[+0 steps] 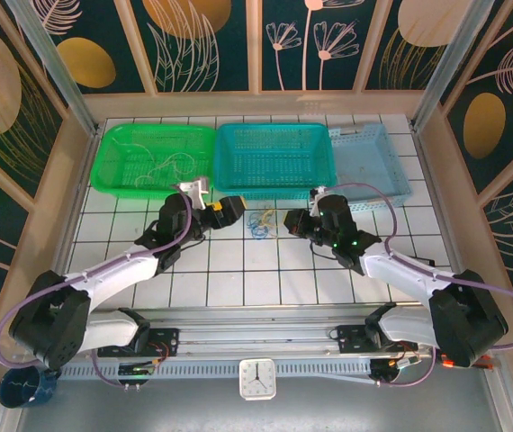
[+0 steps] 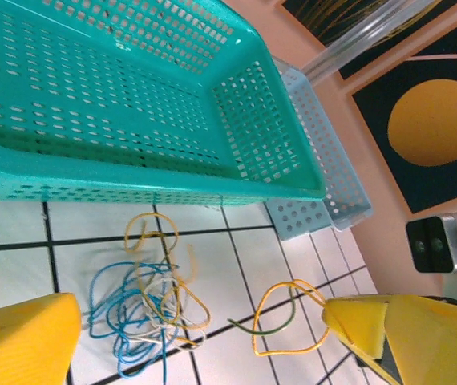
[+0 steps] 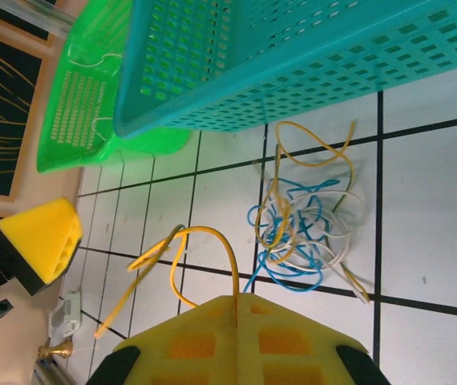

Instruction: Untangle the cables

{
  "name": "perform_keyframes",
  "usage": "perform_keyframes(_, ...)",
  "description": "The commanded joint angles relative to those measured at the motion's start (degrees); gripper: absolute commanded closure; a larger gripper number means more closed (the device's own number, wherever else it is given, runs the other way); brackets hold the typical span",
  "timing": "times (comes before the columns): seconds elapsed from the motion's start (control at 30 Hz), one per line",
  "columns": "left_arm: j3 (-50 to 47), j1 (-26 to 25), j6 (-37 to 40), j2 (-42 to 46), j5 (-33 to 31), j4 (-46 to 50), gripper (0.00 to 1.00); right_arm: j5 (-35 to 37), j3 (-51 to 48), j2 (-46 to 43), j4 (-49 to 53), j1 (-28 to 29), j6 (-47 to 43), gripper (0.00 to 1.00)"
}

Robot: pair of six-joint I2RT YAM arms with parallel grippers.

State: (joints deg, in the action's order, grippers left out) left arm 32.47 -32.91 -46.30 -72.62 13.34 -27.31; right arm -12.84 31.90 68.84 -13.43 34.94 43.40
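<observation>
The cables (image 1: 261, 224) lie as a small tangle of blue, cream and yellow wire on the white tiles in front of the teal basket (image 1: 274, 129). The same tangle (image 2: 144, 313) (image 3: 305, 233) appears in both wrist views. My right gripper (image 3: 236, 301) hovers just right of it, shut on one yellow cable (image 3: 204, 234) that rises from the closed tips and loops away clear of the tangle. My left gripper (image 1: 229, 209) is open just left of the tangle. In its own view the left gripper (image 2: 200, 309) spans the tangle, and the yellow loop (image 2: 281, 321) meets the right gripper's closed tips.
Three baskets line the far side: green (image 1: 148, 130) with a few thin wires inside, teal in the middle, pale blue (image 1: 373, 135) on the right. The teal basket's front wall (image 2: 132, 188) stands close behind the tangle. A clock (image 1: 257, 379) sits at the near rail.
</observation>
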Motion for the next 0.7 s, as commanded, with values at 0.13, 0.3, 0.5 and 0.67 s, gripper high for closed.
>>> perform_keyframes(0.13, 1.8, -1.6, -1.9, -2.8, 3.8, -5.4, 0.1, -2.0, -1.6, -0.8, -3.3, 0.5, -0.4, 1.0)
perform_keyframes(0.3, 1.3, -2.0, -4.1, -5.1, 5.4, -8.7, 0.15, -2.0, -2.2, -1.6, -4.2, 0.5, 0.3, 1.0)
perform_keyframes(0.5, -0.5, -2.0, -9.8, -6.5, 8.0, -15.7, 0.19, -4.0, -2.7, -2.1, -7.2, 0.5, 1.8, 1.0)
perform_keyframes(0.67, -1.9, -2.1, -13.3, -6.4, 9.4, -19.4, 0.21, -5.5, -2.5, -2.1, -9.8, 0.4, 3.1, 1.0)
